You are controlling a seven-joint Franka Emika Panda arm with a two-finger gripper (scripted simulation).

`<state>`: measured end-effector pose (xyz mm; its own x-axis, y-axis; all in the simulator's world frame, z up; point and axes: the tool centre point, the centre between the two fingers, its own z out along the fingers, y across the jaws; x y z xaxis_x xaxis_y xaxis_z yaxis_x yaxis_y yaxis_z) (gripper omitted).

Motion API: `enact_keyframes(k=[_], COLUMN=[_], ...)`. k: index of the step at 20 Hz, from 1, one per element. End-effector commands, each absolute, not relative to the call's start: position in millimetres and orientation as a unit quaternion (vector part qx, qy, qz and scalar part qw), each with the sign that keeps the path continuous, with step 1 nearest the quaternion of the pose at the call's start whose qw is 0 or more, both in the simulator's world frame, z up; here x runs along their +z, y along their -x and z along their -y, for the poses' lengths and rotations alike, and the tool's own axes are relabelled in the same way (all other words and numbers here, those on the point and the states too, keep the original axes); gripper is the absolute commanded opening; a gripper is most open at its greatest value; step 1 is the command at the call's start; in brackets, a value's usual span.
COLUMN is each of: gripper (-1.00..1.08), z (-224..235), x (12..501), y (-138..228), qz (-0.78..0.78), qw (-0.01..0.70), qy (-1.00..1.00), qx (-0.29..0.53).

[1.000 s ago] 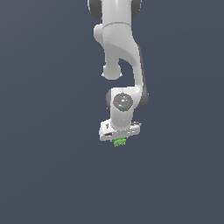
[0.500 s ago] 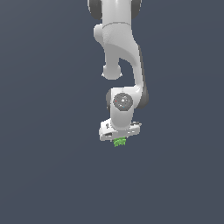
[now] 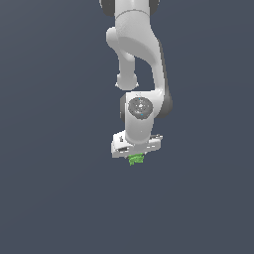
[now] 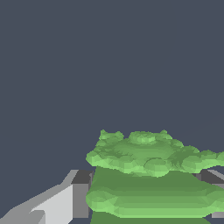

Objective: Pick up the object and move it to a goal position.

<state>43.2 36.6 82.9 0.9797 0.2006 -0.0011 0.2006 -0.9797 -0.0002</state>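
The end effector point(image 3: 136, 158) grips the green ridged object point(image 3: 136, 159) between its fingers point(image 4: 78, 194), apparently clear of the dark surface below, though depth is unclear.

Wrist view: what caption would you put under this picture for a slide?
Close-up from the wrist: the hand closed on a bright green ridged object, its grey fingertips at either side, against a plain dark background.

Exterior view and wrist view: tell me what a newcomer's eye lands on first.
The white arm hangs down the middle of the exterior view against plain dark grey. At its lower end the gripper holds a bright green block. In the wrist view that ridged block sits between the gripper's fingers.
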Motion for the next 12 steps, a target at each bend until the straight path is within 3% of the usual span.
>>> enact_keyframes(k=[1,12], gripper=[-1.00,-1.00], z=[-36,-35], x=[103,179], y=[-48,-70], qz=[0.101,0.101], qw=[0.000,0.000], qy=[0.995,0.995], qx=[0.000,0.000])
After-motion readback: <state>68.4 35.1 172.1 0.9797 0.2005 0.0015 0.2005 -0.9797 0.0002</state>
